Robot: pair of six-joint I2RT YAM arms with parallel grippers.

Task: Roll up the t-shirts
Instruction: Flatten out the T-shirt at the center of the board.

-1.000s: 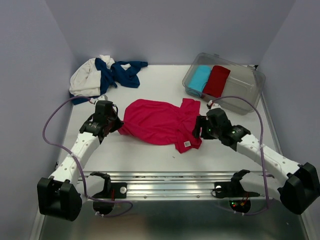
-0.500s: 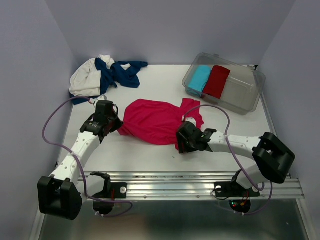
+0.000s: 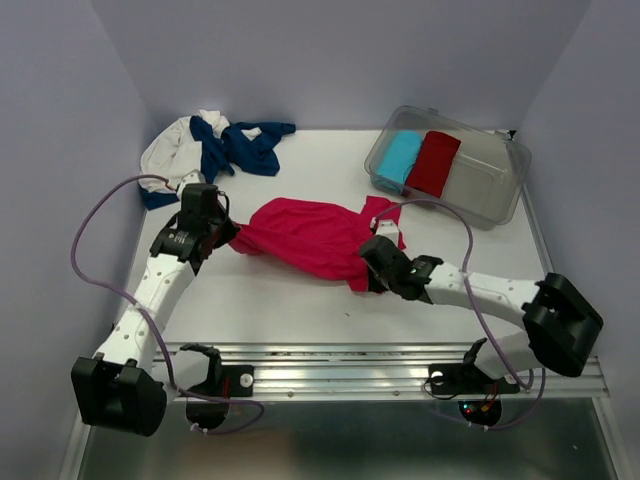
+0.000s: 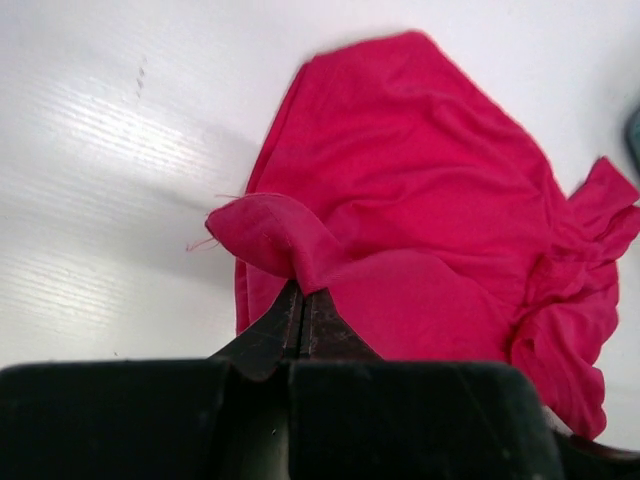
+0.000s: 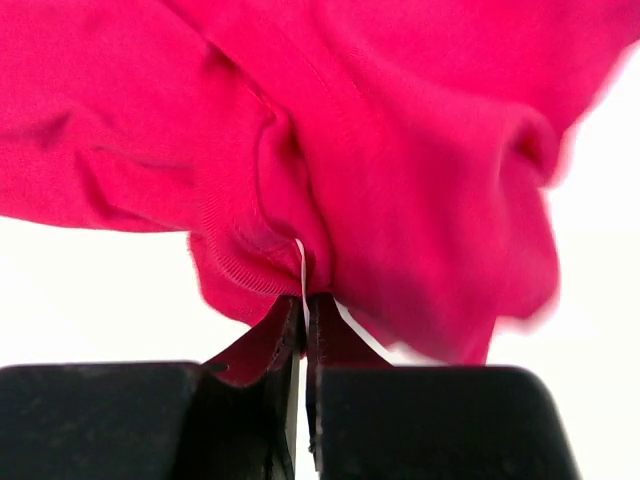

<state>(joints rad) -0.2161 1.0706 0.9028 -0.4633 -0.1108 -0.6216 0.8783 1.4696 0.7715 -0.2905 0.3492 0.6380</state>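
The pink-red t-shirt (image 3: 305, 238), light, limp and likely to bunch, lies in the middle of the table (image 3: 280, 310), with the left gripper (image 4: 303, 300) clamped on 1 side edge and the right gripper (image 5: 303, 308) clamped on the ribbed hem by its white tag (image 5: 300, 262), both sound holds.

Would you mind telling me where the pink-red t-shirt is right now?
In the top view the pink-red t-shirt is mid-table, pinched by the left hand and right hand, near the clear bin.

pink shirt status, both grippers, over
Left gripper shut on pink shirt, left edge. Right gripper shut on its near-right end, at the white tag. Shirt bunched, not rolled. Shirt pile and bin sit apart, far side.
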